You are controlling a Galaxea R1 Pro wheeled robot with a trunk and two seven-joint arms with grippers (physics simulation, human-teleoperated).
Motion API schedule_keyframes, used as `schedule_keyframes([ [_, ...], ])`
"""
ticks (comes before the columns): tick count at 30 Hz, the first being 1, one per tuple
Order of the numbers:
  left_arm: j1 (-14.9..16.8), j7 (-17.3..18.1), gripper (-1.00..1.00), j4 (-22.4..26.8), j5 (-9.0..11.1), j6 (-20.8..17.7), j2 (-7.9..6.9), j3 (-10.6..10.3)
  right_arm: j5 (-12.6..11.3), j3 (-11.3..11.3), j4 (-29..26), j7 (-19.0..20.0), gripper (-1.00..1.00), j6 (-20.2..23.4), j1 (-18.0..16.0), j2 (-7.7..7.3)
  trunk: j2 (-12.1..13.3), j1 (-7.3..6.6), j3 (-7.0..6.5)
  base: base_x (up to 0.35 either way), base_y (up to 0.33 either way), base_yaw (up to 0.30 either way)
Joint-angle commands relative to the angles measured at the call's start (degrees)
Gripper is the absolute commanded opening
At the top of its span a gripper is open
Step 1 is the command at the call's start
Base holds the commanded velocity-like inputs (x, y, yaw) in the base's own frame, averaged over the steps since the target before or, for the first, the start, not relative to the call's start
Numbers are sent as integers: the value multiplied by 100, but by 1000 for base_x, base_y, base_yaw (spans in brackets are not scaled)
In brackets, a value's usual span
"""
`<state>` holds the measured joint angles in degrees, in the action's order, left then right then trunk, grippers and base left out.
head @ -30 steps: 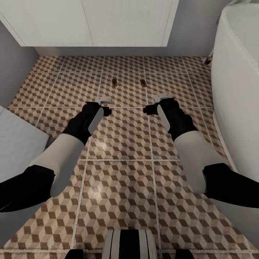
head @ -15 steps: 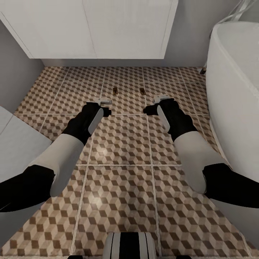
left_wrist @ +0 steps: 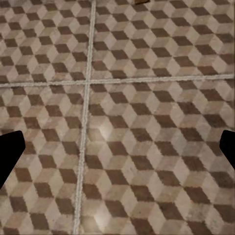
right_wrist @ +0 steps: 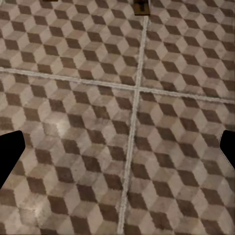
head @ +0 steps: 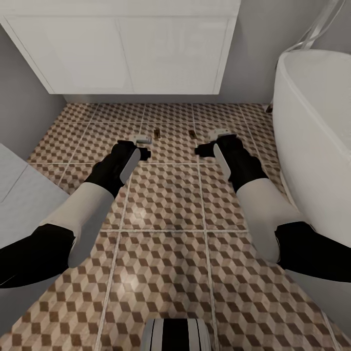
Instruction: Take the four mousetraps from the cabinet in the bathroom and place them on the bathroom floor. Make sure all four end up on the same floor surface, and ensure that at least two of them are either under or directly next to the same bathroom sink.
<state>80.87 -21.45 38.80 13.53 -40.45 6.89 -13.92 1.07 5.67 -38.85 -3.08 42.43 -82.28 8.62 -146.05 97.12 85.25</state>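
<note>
Two mousetraps lie flat on the cube-patterned bathroom floor, in front of the white wall-hung vanity that carries the sink. My left gripper hovers open just before the left trap. My right gripper hovers open beside the right trap. In the left wrist view the gripper has its dark fingertips far apart over bare tiles, with a trap at the edge. The right wrist view shows that gripper equally wide, with a trap ahead. The cabinet is in view.
A white oval bathtub stands close on the right, next to my right arm. A grey wall and a pale sloped surface close the left side. My base shows at the bottom.
The whole view has shifted: the vanity, the tub and both traps now sit lower in the picture, nearer my grippers. Both arms hold the same pose, grippers still open.
</note>
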Motion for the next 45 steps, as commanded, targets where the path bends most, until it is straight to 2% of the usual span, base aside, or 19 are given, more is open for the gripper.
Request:
schedule_keyframes([
  [1,1,-52,100,3,62,-16,-2,-23,7,16,1,-18,100,29,-2,-10,0,-3,-19,0,0,0],
  [7,-6,-52,100,-3,62,-14,-4,-23,7,20,139,-18,100,-35,17,-51,8,-18,-152,0,0,0],
  [24,-197,-36,100,-211,62,17,-4,-23,-2,19,1453,11,100,-1212,28,-205,31,-62,-528,0,0,0],
  [36,-286,-28,100,-380,62,35,-4,-23,22,21,2010,365,100,-1655,28,-269,47,-93,-794,0,0,0],
  [37,-347,-27,100,-397,62,36,-4,-23,28,21,2245,404,100,-1871,28,-299,49,-96,-816,0,0,0],
  [45,-584,-26,100,-408,62,47,-4,-23,26,22,2992,429,100,-2612,28,-444,59,-116,-994,0,0,0],
])
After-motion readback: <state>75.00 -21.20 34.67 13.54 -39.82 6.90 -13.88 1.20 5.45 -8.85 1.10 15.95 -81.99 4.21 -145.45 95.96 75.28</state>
